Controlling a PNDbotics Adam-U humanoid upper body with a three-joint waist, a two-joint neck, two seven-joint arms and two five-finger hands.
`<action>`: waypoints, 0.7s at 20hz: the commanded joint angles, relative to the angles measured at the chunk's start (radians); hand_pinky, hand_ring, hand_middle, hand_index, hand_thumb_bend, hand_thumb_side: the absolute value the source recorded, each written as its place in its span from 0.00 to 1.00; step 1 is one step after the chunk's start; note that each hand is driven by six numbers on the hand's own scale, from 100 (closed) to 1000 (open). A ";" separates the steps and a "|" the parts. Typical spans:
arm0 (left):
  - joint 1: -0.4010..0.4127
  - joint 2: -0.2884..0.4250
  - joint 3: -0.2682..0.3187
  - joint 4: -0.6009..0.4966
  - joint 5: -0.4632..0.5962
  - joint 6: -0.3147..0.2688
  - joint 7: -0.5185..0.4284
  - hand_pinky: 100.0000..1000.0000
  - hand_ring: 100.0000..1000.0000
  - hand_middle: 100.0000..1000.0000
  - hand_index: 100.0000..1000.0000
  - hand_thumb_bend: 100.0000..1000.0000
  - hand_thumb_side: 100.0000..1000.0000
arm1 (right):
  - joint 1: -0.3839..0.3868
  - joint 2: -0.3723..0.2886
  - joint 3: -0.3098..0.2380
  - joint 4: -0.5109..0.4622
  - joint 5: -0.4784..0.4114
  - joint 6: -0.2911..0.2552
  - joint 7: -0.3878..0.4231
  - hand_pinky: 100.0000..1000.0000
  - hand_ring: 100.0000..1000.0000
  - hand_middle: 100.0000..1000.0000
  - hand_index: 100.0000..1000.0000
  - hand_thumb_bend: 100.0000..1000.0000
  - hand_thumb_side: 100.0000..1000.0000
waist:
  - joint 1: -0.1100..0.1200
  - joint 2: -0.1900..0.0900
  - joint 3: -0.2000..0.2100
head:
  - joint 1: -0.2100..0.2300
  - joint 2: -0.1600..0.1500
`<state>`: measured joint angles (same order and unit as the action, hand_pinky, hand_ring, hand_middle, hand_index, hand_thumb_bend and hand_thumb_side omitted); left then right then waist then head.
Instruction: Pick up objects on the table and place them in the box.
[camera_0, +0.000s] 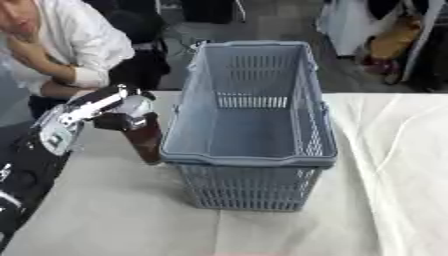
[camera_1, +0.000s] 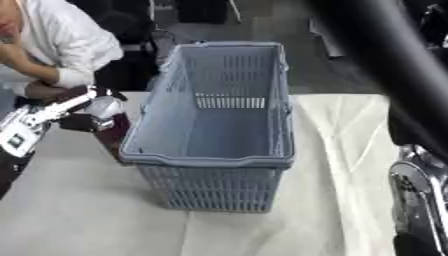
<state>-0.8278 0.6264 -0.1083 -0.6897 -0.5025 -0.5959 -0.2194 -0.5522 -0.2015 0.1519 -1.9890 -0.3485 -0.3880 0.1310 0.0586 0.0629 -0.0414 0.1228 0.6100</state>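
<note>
Pale cloth is covering the desk (camera_0: 114, 210) closest to the camera, and nothing else is lying on its near stretch. Over at the left, the fingers (camera_0: 131, 121) of the left hand (camera_0: 118, 112) are curling round the top of a dark reddish bottle (camera_0: 147, 142), pinching it near its upper end; the bottle is hanging roughly upright, just beside the left wall of the grey basket (camera_0: 249, 160), its lower end close to the desk. Holding it by the top probably leaves the body free to clear the rim when it is lifted over. Behind the hand, the silver-and-black left forearm is slanting in from the lower left edge, wrist to the left of the bottle, about level with its top. The basket is sitting empty, so the task looks barely begun. In the right eye view, the right arm (camera_1: 411, 100) is crossing the frame close up; its hand is showing at the lower right edge.
</note>
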 joint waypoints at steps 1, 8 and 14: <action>0.000 0.003 -0.009 0.002 -0.034 -0.023 0.059 0.00 0.00 0.13 0.21 0.03 0.66 | -0.024 0.002 -0.003 -0.011 -0.002 -0.003 -0.004 0.22 0.43 0.55 0.79 0.00 1.00 | -0.004 -0.007 -0.001 | 0.001 -0.005; -0.007 0.011 -0.009 -0.002 -0.136 -0.044 0.159 0.00 0.00 0.07 0.08 0.00 0.56 | -0.024 0.002 -0.003 -0.011 -0.004 -0.006 -0.010 0.22 0.42 0.55 0.78 0.00 0.99 | -0.003 -0.008 -0.001 | -0.001 -0.002; -0.013 0.016 -0.007 -0.016 -0.250 -0.043 0.266 0.00 0.00 0.00 0.02 0.00 0.56 | -0.026 0.005 -0.003 -0.011 -0.006 -0.007 -0.015 0.22 0.42 0.55 0.78 0.00 0.99 | 0.000 -0.009 -0.004 | -0.003 -0.002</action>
<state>-0.8290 0.6182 -0.1156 -0.6964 -0.7230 -0.6412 0.0256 -0.5599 -0.1984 0.1517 -1.9890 -0.3493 -0.3949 0.1202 0.0595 0.0640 -0.0456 0.1226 0.6103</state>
